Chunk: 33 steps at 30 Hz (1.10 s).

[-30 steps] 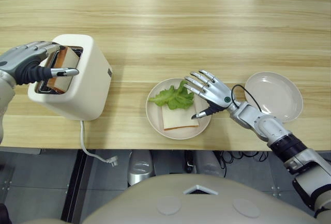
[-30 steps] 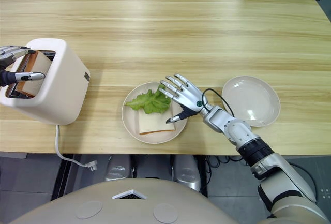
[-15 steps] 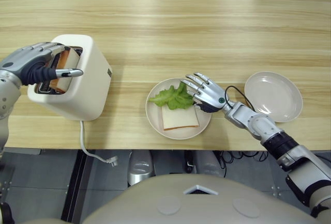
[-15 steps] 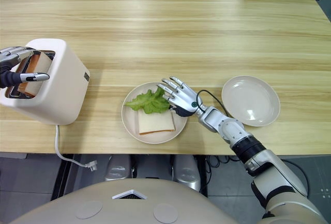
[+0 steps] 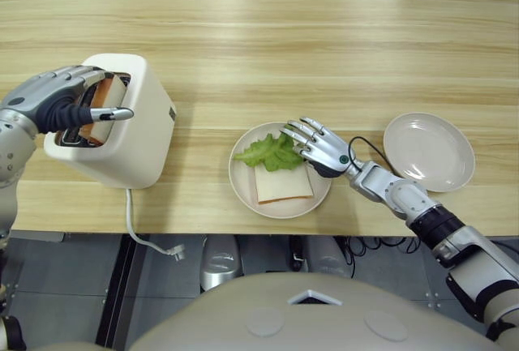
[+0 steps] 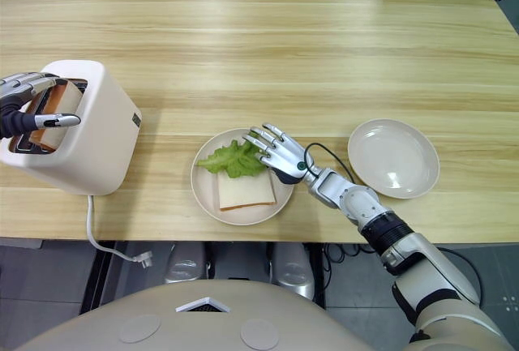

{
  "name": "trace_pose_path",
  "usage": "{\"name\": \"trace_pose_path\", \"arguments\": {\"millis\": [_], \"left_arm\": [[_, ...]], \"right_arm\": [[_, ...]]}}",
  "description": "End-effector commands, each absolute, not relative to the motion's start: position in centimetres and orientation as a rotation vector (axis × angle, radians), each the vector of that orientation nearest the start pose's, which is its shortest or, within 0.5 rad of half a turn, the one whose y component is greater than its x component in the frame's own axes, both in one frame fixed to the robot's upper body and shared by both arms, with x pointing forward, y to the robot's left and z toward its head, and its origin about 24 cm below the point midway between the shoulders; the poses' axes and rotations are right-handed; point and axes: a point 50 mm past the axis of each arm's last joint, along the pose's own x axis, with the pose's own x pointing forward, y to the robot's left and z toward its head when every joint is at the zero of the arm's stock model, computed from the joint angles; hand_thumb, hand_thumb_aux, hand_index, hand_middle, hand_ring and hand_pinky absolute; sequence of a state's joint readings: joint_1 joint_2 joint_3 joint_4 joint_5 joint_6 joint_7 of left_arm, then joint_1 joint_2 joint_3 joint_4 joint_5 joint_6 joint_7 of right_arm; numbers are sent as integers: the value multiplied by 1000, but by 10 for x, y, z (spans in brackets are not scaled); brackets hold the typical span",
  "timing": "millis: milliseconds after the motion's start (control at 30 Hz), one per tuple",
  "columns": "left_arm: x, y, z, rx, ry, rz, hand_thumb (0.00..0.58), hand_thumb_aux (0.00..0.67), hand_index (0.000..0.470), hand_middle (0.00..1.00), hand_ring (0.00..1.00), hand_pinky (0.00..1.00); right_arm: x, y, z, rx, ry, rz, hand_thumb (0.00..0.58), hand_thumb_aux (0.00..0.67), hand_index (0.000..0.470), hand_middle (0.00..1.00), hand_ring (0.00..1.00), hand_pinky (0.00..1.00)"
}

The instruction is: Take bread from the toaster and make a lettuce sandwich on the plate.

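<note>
Tally, single moment.

Tables: one, a wooden table (image 5: 268, 35).
Toasters: one, entered as white toaster (image 5: 138, 136).
Power cords: one, the toaster cord (image 5: 132, 223), ending in one plug (image 5: 178, 251).
Plates: two, both round and pale. Entered as food plate (image 5: 280, 209) and side plate (image 5: 428, 151).
Bread slices: two. Entered as plated slice (image 5: 282, 183) and toaster slice (image 5: 104, 101), the latter standing in the slot.
Lettuce leaves: one green lettuce leaf (image 5: 268, 151), on the food plate.
Robot hands: two. Left hand (image 5: 53, 100) open over the toaster slice, right hand (image 5: 320, 144) with fingers spread at the lettuce leaf.
Thin black cables: several, the wrist cable (image 5: 375, 142) and others on the floor.
</note>
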<state>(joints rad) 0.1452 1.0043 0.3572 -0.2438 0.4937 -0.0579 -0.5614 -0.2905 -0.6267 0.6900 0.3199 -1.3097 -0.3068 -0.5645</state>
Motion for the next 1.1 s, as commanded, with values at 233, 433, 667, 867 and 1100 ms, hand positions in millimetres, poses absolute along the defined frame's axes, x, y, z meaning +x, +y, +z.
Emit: {"name": "trace_pose_path", "arguments": {"millis": [233,433,667,867,1100], "left_arm": [[224,311,176,1542,191,-267,0,0,0,0,0,0],[223,310,175,1541,190,-266,0,0,0,0,0,0],[225,307,176,1539,183,-267,0,0,0,0,0,0],[227,308,176,1537,183,-267,0,0,0,0,0,0],[227,308,177,1536,183,-266,0,0,0,0,0,0]], "right_arm": [[238,-137,33,-1675,-865,568,580,670,460,0,0,0],[224,-142,39,-1693,-858,576,580,670,460,0,0,0],[208,-147,29,-1701,-802,632,580,670,460,0,0,0],[201,-144,30,-1684,-796,637,580,670,460,0,0,0],[193,-145,22,-1683,-762,684,580,670,460,0,0,0]]}}
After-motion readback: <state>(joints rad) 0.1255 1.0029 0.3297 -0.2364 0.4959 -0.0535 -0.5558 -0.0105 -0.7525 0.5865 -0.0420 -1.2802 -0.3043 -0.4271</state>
